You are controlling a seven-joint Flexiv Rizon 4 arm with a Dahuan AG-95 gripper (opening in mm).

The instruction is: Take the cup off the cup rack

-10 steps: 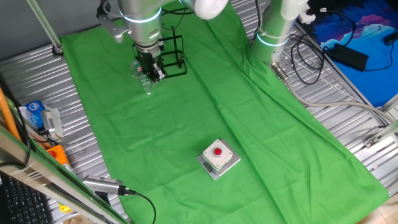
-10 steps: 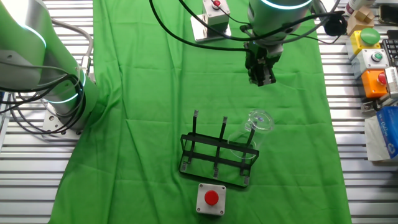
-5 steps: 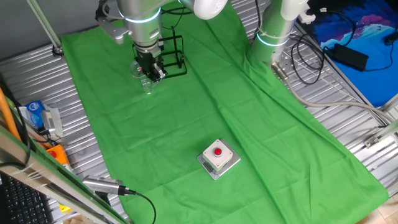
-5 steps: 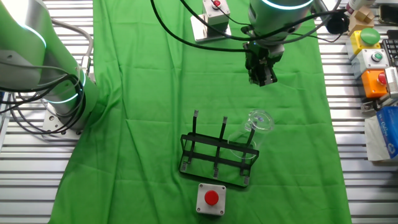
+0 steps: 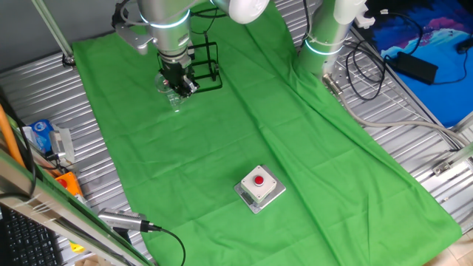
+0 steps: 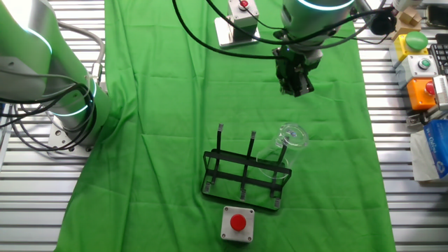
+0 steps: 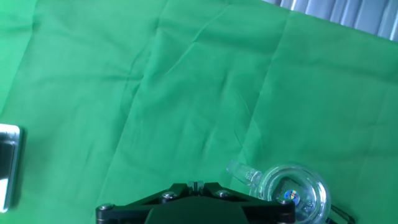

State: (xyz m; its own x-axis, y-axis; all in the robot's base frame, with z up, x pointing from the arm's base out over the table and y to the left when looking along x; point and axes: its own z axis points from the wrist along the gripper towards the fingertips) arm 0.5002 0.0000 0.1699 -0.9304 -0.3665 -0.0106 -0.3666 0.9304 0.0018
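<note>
No change: my gripper (image 6: 297,85) has stayed put above the cup (image 6: 281,155), still hung on the cup rack (image 6: 243,176) lower centre; fingers' spread I cannot tell.

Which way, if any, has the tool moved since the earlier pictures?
None: the tool has stayed put against the still cup rack in the other fixed view; the cup is unmoved.

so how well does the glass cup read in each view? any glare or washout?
Hand view: the cup rim reads clearly, with small glints. The other fixed view: faint but legible outline on the cup rack. One fixed view: nearly washed out, partly behind the tool.
</note>
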